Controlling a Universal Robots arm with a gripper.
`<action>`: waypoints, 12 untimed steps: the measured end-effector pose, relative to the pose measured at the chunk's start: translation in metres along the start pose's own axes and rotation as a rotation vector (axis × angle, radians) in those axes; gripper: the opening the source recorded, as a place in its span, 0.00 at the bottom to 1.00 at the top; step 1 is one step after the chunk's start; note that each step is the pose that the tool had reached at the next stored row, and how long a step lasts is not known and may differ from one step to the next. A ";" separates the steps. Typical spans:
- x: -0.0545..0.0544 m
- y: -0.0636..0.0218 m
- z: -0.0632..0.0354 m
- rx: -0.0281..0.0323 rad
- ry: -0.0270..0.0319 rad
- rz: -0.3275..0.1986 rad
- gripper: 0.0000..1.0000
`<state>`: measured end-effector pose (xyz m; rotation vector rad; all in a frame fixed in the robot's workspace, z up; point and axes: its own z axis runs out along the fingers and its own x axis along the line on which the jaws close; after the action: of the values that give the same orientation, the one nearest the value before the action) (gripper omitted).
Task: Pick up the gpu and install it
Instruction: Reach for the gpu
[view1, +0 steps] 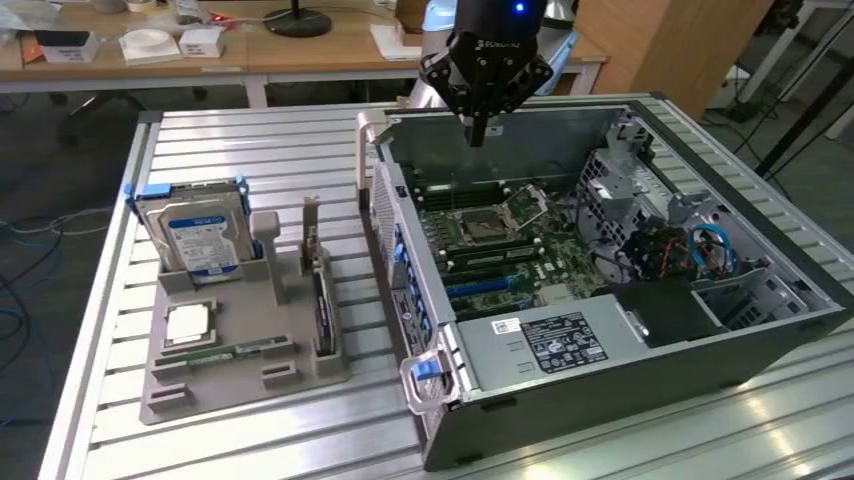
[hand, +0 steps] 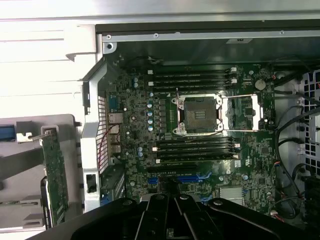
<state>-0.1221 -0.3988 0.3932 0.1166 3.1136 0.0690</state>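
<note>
The gpu (view1: 318, 290) stands on edge in a slot of the grey holder (view1: 227, 388) on the exterior view's left. It is a thin card with a slim silver end bracket. In the wrist view the gpu (hand: 55, 172) shows its board side beside the case wall. My gripper (view1: 475, 138) hangs over the far end of the open computer case (view1: 747, 345), well apart from the gpu. Its fingers are shut with nothing between them. In the wrist view the gripper (hand: 175, 202) points down at the motherboard (hand: 135, 125), near the blue expansion slots (hand: 190, 177).
The holder also carries a silver hard drive (view1: 200, 235), a square chip (view1: 187, 322) and a green memory stick (view1: 230, 351). Inside the case are an open processor socket (hand: 200, 115), memory slots, cables and a labelled metal box (view1: 561, 340). A desk (view1: 307, 50) stands behind the slatted table.
</note>
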 end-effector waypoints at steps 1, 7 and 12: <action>0.000 0.0000 0.0000 0.0000 0.0000 0.000 0.11; 0.005 -0.0004 0.0000 0.0001 0.0001 0.000 0.11; 0.012 -0.0009 0.0000 0.0001 0.0001 0.000 0.11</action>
<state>-0.1336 -0.3989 0.3929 0.1166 3.1137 0.0688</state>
